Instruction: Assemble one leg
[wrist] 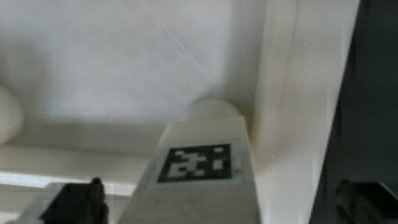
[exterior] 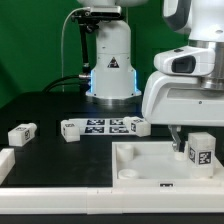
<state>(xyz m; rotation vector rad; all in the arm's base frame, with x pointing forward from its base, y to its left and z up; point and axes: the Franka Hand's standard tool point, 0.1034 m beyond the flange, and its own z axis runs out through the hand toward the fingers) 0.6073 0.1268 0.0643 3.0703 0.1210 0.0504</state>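
Note:
A leg [exterior: 200, 152], a small white block with a black-and-white tag, stands upright in the near corner of the large white tray [exterior: 150, 165] at the exterior view's right. My gripper [exterior: 188, 139] hangs right over it. In the wrist view the leg [wrist: 199, 160] lies between the two dark fingertips [wrist: 75, 204], with a gap showing on each side, so the gripper [wrist: 219, 206] is open around the leg. Three more legs lie on the table: one [exterior: 22, 132] at the exterior view's left, one [exterior: 70, 129] and one [exterior: 137, 126] at the ends of the marker board.
The marker board [exterior: 103, 125] lies flat in front of the arm's base [exterior: 111, 70]. A white part [exterior: 6, 163] sits at the exterior view's left edge. The tray's raised wall [wrist: 299, 90] runs close beside the leg.

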